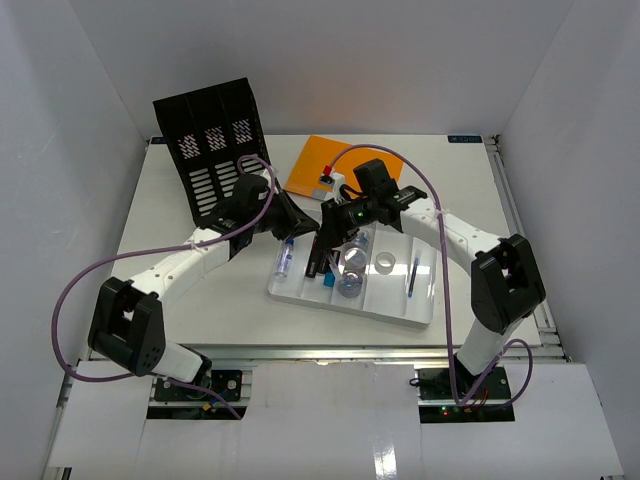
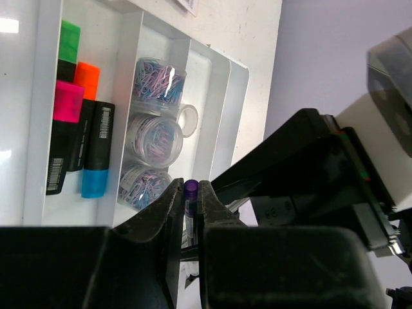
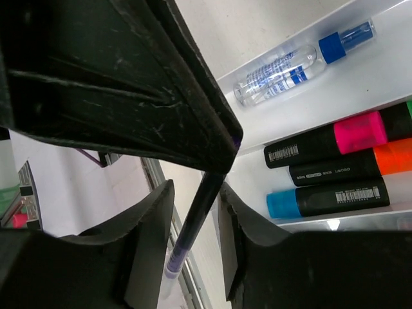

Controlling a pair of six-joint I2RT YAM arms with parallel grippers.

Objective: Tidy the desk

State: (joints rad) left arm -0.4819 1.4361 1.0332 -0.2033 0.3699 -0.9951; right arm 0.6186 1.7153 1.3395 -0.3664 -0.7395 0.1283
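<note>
Your left gripper [image 2: 191,196] was clamped on a purple-capped pen [image 2: 191,187] over the white tray [image 1: 385,290], which sat mid-way across the desk [image 1: 240,315]. Your right gripper [image 3: 195,192] straddled the same pen, its jaws apart with a gap showing.

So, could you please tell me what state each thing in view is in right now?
left gripper: shut on the purple-capped pen.
right gripper: open, jaws either side of that pen's barrel.
highlighters: capped, lying side by side in the tray.
glue bottle: capped, lying in the tray.
paper clip jars: filled, in one tray compartment.
</note>
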